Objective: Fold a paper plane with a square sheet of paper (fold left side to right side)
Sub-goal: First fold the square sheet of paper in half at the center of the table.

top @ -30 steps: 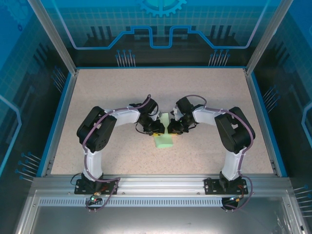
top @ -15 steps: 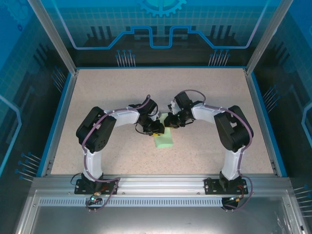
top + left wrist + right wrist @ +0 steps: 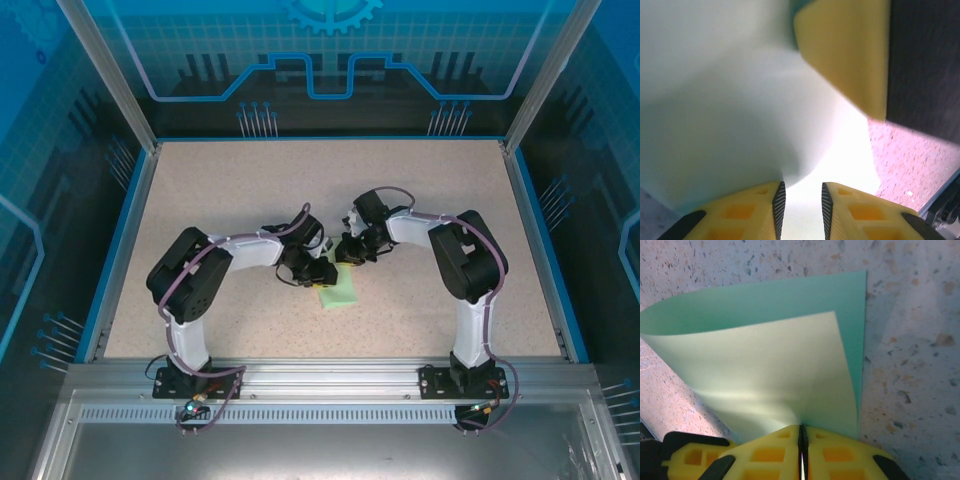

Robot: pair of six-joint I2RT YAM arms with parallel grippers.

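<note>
Bright, even light falls from above on the speckled tabletop [image 3: 420, 190]. The arms [image 3: 250, 248] throw only short, soft shadows, and the walls [image 3: 330, 60] beyond glow blue. At the left tool [image 3: 801, 196] the view is badly out of focus: the square sheet of paper [image 3: 740, 115] is a smear, blown out to near white just ahead of it. At the right tool [image 3: 802, 437] the picture is sharp, with the upper fold bright, the layer beneath darker, and a soft shadow ahead to its right.

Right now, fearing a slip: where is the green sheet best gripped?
On the sheet, the lifted free edge, from the open side, not the rounded bend: it stands off the table, so a finger should fit beneath.
</note>
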